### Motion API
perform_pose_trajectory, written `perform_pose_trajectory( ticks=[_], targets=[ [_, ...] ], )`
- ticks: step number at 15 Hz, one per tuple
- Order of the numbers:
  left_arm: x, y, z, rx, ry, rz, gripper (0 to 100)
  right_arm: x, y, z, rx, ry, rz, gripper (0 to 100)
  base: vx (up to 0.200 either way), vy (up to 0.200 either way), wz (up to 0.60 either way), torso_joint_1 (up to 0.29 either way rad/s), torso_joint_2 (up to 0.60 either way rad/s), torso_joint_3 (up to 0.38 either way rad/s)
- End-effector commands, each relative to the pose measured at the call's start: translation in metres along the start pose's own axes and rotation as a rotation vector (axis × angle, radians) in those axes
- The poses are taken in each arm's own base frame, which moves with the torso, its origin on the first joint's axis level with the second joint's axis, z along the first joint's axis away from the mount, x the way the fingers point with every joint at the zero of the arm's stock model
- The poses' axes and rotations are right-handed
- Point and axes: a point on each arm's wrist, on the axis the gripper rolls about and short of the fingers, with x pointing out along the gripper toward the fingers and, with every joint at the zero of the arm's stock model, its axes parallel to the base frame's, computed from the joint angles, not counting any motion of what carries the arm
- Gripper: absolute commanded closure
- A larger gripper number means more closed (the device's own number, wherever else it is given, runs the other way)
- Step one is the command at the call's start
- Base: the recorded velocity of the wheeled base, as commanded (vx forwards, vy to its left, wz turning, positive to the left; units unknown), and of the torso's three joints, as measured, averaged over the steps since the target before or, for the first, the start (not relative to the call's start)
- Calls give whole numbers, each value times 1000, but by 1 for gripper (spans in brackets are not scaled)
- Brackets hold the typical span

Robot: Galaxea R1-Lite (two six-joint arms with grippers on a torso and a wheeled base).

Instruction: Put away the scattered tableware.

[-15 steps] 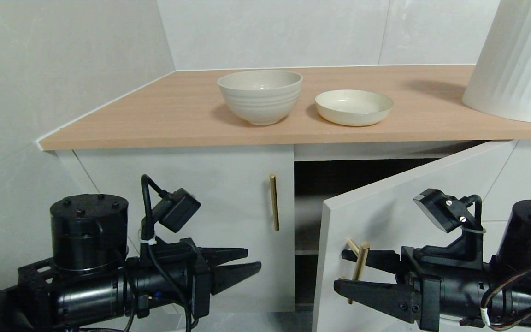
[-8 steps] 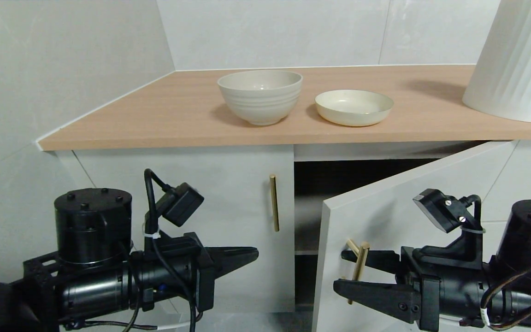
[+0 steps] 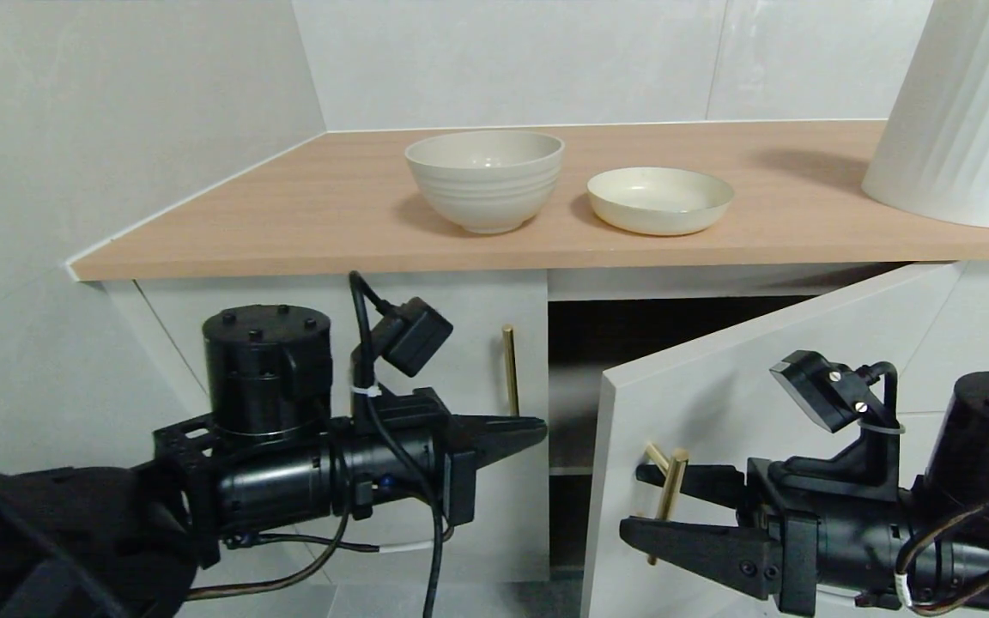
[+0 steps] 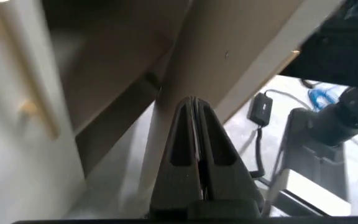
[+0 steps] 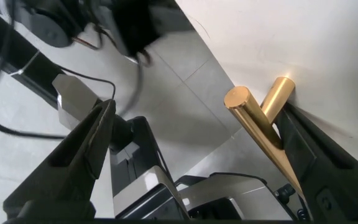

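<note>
You had the deep cream ribbed ceramic bowl (image 3: pixel 484 178) and, at its 3 o'clock, the shallow cream dish (image 3: pixel 660 199) on the wooden countertop (image 3: pixel 288 219), both likely rigid, slick and chippable, so a rim pinch looked best; left gripper (image 3: pixel 536 427) was clamped empty, right gripper (image 3: pixel 634 505) splayed astride the brass door handle (image 3: pixel 672 482).

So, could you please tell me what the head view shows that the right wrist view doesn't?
Head view, not the right wrist view: a deep bowl and a shallow dish on the wooden counter, a ribbed white container, and the closed door's handle. Right wrist view, not the head view: the black and white equipment on the floor. Both: the right gripper, fingers open, with the open door's brass handle between them.
</note>
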Motion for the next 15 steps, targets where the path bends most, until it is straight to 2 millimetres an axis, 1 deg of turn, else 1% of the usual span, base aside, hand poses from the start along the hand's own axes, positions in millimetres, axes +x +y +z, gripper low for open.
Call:
perform_pose_trajectory(
  ticks=[1, 2, 3, 5, 6, 8, 12, 15],
  targets=[
    [36, -1, -32, 18, 69, -45, 100, -3, 3, 4, -13, -22, -1, 0, 0, 0, 0, 0, 0, 0],
    [44, -4, -35, 46, 8, -15, 100, -4, 4, 6, -19, -31, 2, 0, 0, 0, 0, 0, 0, 0],
    [52, 1, -36, 70, -54, 22, 100, -5, 5, 7, -22, -36, 3, 0, 0, 0, 0, 0, 0, 0],
    [63, 5, -41, 70, -113, 10, 100, -5, 4, 6, -21, -33, 1, 0, 0, 0, 0, 0, 0, 0],
    [67, 3, -41, 79, -145, -7, 100, -5, 3, 5, -37, -27, -2, 0, 0, 0, 0, 0, 0, 0],
    [70, 0, -38, 106, -211, -25, 100, -5, -1, 1, -129, -14, -27, 0, 0, 0, 0, 0, 0, 0],
    [72, -2, -37, 109, -215, -32, 100, -9, -7, 3, -156, -30, -67, 0, 0, 0, 0, 0, 0, 0],
    [73, -4, -35, 114, -224, -36, 100, -19, -17, 1, -219, -32, -137, 0, 0, 0, 0, 0, 0, 0]
  ],
)
